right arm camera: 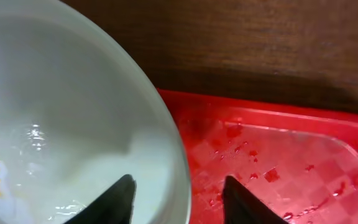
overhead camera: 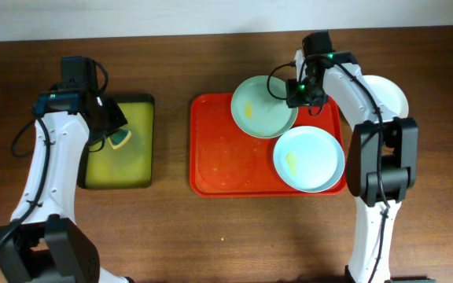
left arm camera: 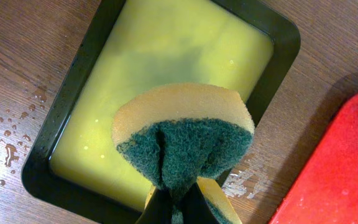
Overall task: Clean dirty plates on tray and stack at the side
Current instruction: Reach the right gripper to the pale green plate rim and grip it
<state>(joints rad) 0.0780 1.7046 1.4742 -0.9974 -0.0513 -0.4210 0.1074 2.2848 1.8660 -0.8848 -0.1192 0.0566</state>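
Right end effector [right arm camera: 179, 182] astride plate [right arm camera: 73, 93] rim

Wooden table [overhead camera: 211, 251], red tray [overhead camera: 226, 161], black-rimmed yellow tray [overhead camera: 124, 169], white plate [overhead camera: 395, 94]

The red tray [overhead camera: 211, 161] is lying flat, spreading left of and to the near side of the right claw [overhead camera: 296, 93]. 1 mint plate [overhead camera: 259, 108], yellow-smeared, is sitting with its rim between the claw's fingers, overhanging the tray's far edge. 1 pale plate [overhead camera: 308, 159], also smeared, is resting just to the near side of the claw. 1 white plate [overhead camera: 392, 94] is lying to its right, off the tray.
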